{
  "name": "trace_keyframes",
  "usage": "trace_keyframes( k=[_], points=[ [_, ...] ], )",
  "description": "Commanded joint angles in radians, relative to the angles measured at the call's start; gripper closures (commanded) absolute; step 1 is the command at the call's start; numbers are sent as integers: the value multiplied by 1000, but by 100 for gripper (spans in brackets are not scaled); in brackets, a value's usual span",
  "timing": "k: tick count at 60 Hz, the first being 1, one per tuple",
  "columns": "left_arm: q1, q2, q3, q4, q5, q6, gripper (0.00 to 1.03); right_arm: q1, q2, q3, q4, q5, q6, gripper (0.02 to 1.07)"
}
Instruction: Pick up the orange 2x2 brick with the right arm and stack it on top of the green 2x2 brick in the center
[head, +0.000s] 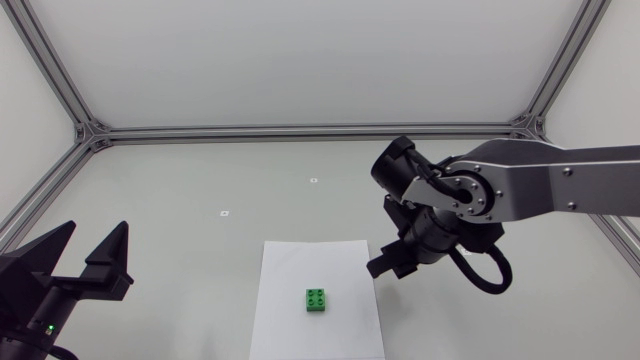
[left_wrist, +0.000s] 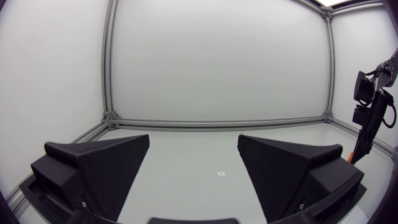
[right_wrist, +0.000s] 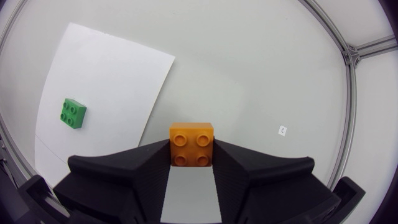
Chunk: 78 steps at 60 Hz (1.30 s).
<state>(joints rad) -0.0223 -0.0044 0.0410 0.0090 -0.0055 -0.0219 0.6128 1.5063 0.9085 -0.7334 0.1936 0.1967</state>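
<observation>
"Orange brick (right_wrist: 191, 140): where was it when you checked?"

"Clamped in my right gripper (right_wrist: 191, 152), one black finger pressed to each side and its studs facing the wrist camera."

"And the green one?"

"I saw the green brick (head: 317, 300) lying on the white sheet (head: 290, 270), studs up. It was well apart from the gripper, which hung just off the sheet's right edge."

"Any writing I should log?"

"Only small white tags (head: 313, 181) on the grey table (head: 200, 180). One carried a dark mark too small for me to read."

"Left side?"

"My left gripper (head: 97, 235) sat by the table's left edge with its fingers spread wide, far from both bricks."
</observation>
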Motion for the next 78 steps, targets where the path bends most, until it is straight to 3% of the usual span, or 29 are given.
trace_keyframes(
  k=[1, 27, 31, 32, 33, 78],
  points=[
    [2, -8, -41, -15, 4, 13, 4, 34, -15, -14, -24, 17, 0, 90],
    [2, -8, -41, -15, 4, 13, 4, 163, 14, 69, -107, -14, -60, 88],
    [2, -8, -41, -15, 4, 13, 4, 159, 14, 84, -110, -108, -134, 88],
    [2, -8, -41, -15, 4, 13, 4, 150, 11, 104, -115, -214, -270, 88],
    [2, -8, -41, -15, 4, 13, 4, 145, 14, 116, -124, -229, -292, 88],
    [2, -8, -41, -15, 4, 13, 4, 291, 200, 291, -224, -195, -551, 89]
  ],
)
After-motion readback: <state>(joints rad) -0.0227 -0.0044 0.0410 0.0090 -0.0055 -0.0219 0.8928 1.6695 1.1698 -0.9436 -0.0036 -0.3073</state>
